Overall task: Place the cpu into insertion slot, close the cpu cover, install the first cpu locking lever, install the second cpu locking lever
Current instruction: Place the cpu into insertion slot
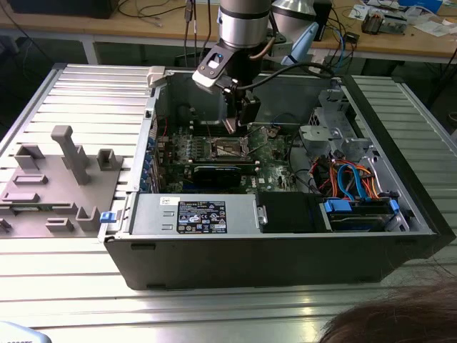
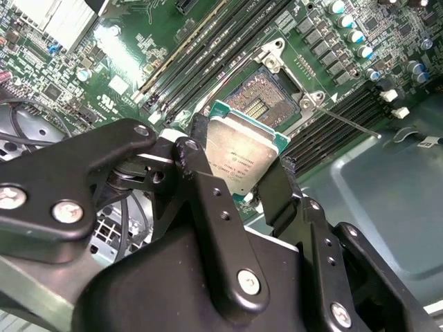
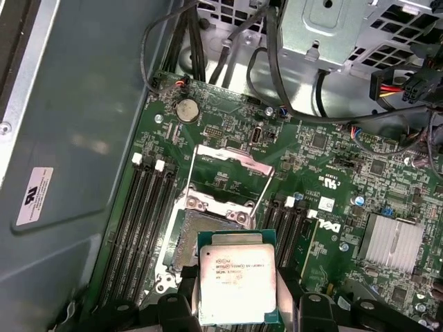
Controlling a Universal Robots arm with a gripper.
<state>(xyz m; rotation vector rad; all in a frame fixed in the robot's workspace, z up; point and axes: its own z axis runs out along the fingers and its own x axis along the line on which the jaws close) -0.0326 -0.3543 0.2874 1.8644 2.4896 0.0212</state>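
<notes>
Your hand (image 2: 242, 160) clamps cpu (image 3: 237, 280) by opposite edges, above open slot (image 3: 208, 225), mid-frame in exterior view. Judge chip light, stiff, fragile; slick metal top. Grip edges only.

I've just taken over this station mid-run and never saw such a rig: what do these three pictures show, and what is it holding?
One robot arm reaches down into an open computer case lying on a ribbed metal table. The exterior view looks on from outside; both wrist views ride on the arm and look past its fingers at the green circuit board. The fingers are shut on the cpu, the flat silver square, gripping two opposite edges. It hangs over the insertion slot, not in it yet. The cpu cover is swung up, off the slot. A grey parts fixture sits at the exterior view's left.
</notes>
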